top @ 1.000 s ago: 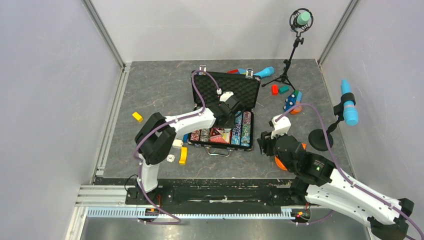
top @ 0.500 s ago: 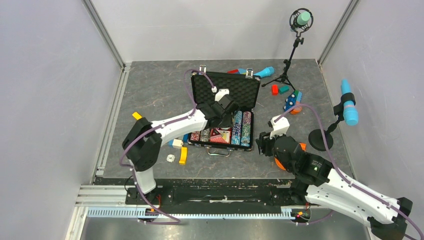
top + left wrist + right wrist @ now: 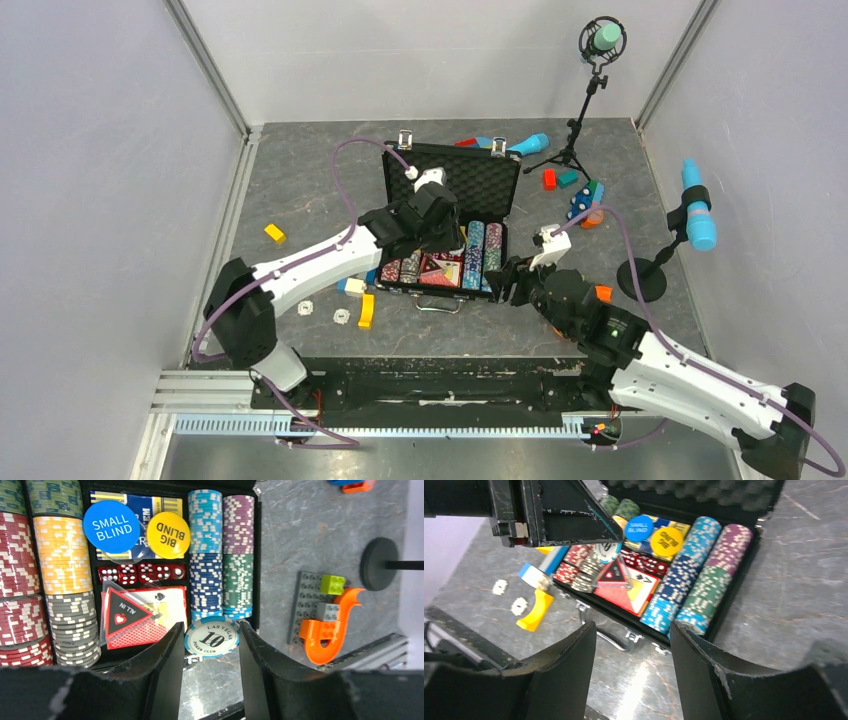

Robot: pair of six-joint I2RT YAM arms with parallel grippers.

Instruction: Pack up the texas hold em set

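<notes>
Lying open near the middle of the grey table point(image 3: 300, 190), the black ribbed briefcase point(image 3: 440, 291) has its foam-lined lid point(image 3: 488, 185) standing up at the far side. Rows of multicoloured poker chips point(image 3: 62, 555) fill the channels on both sides of the tray. Between them a blue round "SMALL BLIND" button point(image 3: 111, 526) and a yellow round "BIG BLIND" button point(image 3: 168, 535) rest on a blue card pack point(image 3: 142, 504). Nearer come a row of red dice point(image 3: 142, 572) and a red card deck point(image 3: 162, 614) with a clear triangular "ALL IN" marker point(image 3: 122, 614) on top.

The left pincer point(image 3: 212, 642) is closed to the width of one white-and-light-blue "LAS VEGAS 10" chip point(image 3: 212, 636), pinched between its two black fingers. In the left wrist view the chip shows against the case's near rim, at the foot of the blue chip row. The right pincer point(image 3: 633, 630) hangs by the case's near right corner, fingers spread wide with nothing between them.

Left of the case lie a yellow curved toy block point(image 3: 535, 611) and two small white pieces point(image 3: 500, 586). To its right are an orange hook-shaped toy point(image 3: 325, 640) touching a grey studded plate point(image 3: 306, 595), and a black round stand base point(image 3: 378, 563).
</notes>
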